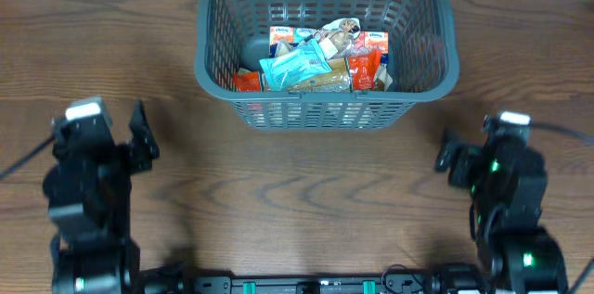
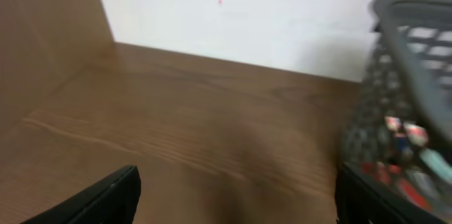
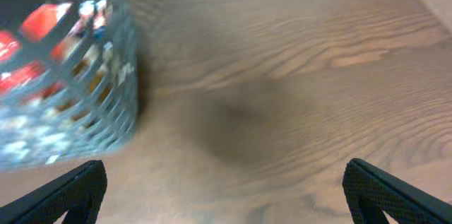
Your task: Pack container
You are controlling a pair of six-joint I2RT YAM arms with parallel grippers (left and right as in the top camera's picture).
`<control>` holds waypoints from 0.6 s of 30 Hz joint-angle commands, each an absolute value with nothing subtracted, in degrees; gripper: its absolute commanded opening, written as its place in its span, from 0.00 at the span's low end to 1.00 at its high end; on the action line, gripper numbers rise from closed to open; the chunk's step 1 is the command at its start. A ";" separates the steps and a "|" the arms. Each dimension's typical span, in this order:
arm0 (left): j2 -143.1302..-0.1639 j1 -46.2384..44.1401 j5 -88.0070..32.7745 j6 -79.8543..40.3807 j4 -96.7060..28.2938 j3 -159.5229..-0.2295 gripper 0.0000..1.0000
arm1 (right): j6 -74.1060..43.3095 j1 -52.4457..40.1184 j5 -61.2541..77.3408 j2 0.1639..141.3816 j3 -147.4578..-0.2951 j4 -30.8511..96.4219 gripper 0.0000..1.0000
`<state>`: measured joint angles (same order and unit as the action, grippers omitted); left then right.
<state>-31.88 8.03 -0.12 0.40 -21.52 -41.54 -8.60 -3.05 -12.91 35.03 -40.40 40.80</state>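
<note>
The dark grey slotted container (image 1: 327, 113) stands at the back middle of the wooden table. Several snack packets (image 1: 316, 60) in red, orange and light blue lie inside it. It shows at the right edge of the left wrist view (image 2: 417, 54) and the upper left of the right wrist view (image 3: 106, 104). My left gripper (image 1: 139, 136) is open and empty at the front left, well clear of the container. My right gripper (image 1: 450, 157) is open and empty at the front right. Both sets of fingers show bare wood between them in the left wrist view (image 2: 236, 203) and the right wrist view (image 3: 226, 196).
A white wall (image 2: 233, 12) runs behind the table. A wooden panel (image 2: 42, 33) stands at the far left in the left wrist view.
</note>
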 commanded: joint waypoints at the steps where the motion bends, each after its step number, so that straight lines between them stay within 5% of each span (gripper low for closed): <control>1: -27.20 7.94 -3.05 -0.51 -24.51 -41.32 0.81 | -14.13 -6.13 -14.00 29.76 -38.35 42.39 0.99; 18: -20.84 7.97 -3.03 0.10 -31.92 -41.34 0.81 | -18.39 -10.48 -19.92 26.89 -37.28 46.30 0.99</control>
<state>-20.88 8.03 -2.66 0.19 -31.31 -41.52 -17.21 -10.00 -18.28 27.14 -37.78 46.46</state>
